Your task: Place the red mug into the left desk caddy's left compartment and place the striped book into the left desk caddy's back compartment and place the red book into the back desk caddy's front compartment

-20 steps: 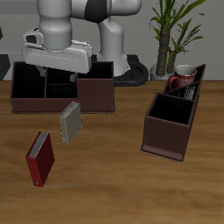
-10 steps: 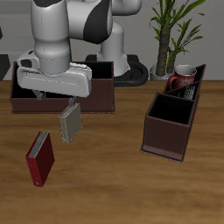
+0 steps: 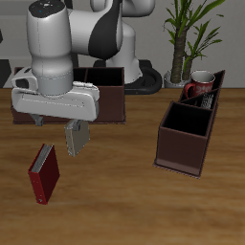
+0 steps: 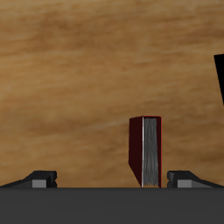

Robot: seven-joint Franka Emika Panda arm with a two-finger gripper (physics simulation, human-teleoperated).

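Observation:
The red book (image 3: 43,172) stands upright on the table near the front; in the wrist view the red book (image 4: 146,150) shows its spine and page edge below and between my fingers. My gripper (image 3: 55,122) hangs open above and just behind it, holding nothing, and in the wrist view the gripper (image 4: 112,179) has its fingertips (image 4: 42,179) spread wide. The red mug (image 3: 199,87) sits in a compartment of the right desk caddy (image 3: 184,144). The striped book (image 3: 214,84) stands beside the mug in that caddy. The back desk caddy (image 3: 105,107) lies behind my arm.
A plain grey book (image 3: 78,139) stands upright just beside my gripper, partly hidden by it. A potted plant (image 3: 187,33) stands at the back. A dark edge (image 4: 220,74) of something shows at the border of the wrist view.
My arm has swung forward from over the back desk caddy and come down toward the red book. The books, the mug and both caddies have not moved.

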